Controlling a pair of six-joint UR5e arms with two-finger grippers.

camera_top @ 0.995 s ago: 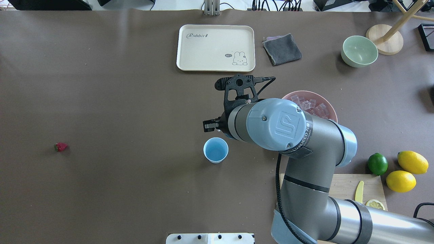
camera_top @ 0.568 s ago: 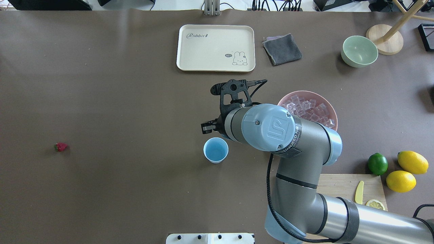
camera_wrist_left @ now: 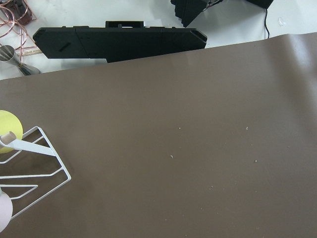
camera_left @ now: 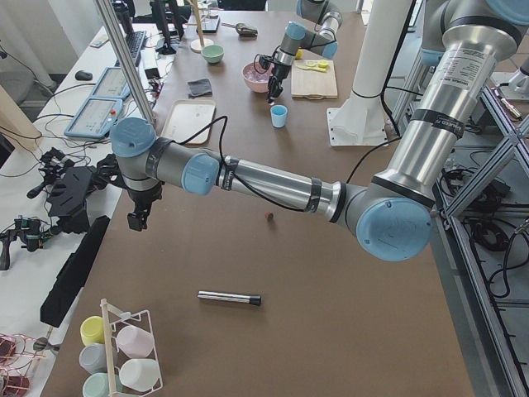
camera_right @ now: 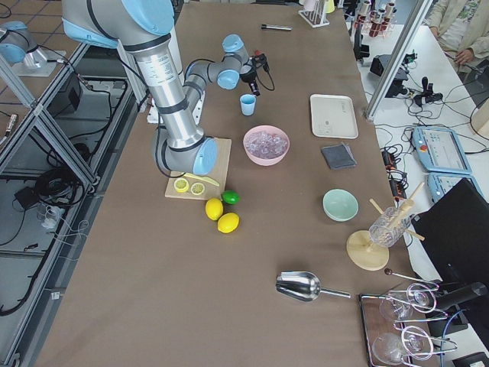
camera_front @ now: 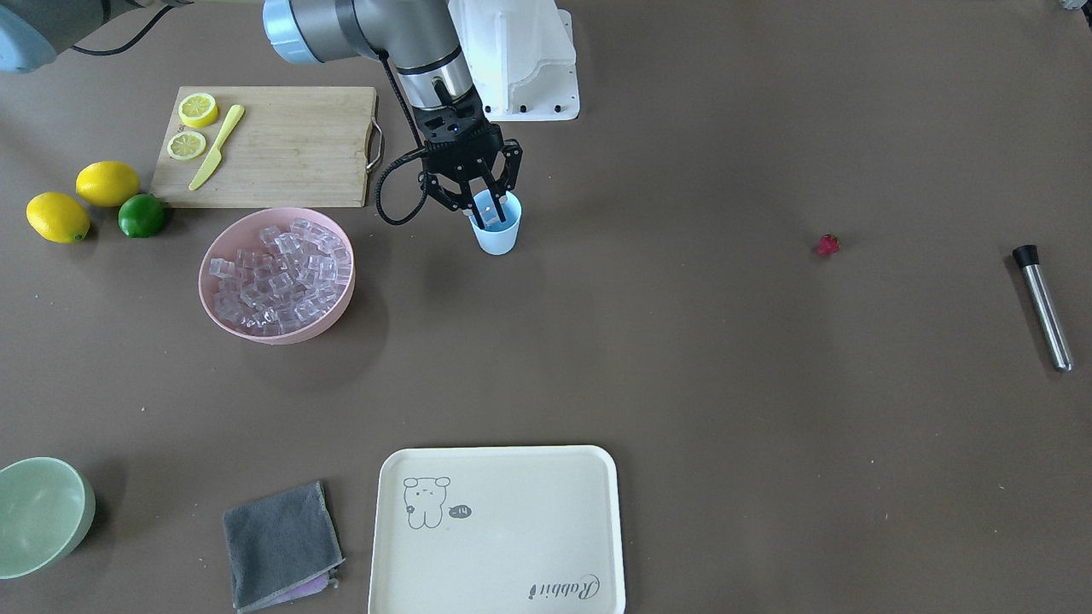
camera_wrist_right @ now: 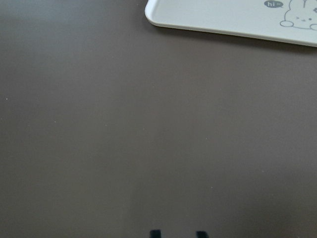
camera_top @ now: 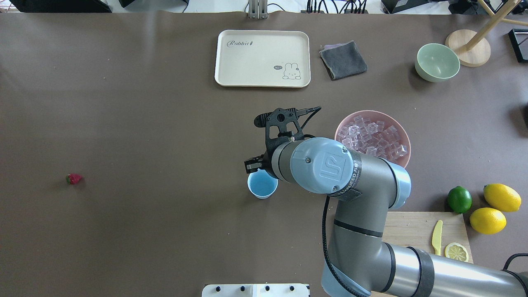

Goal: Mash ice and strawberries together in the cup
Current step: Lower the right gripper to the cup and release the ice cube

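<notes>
the right hand (camera_front: pixel 490 217) hangs over the light blue cup (camera_front: pixel 497 239), fingers dipped at its rim, whether pinching anything i cannot tell; the strawberry (camera_front: pixel 827 246) lies well apart, the ice (camera_front: pixel 277 277) in the pink bowl (camera_front: pixel 281 335).

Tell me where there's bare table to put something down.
The widest bare stretch lies between the strawberry and the cup, running up to the tray. It is crowded on the robot's right: the pink bowl, cutting board, lime and lemons sit close together.
</notes>
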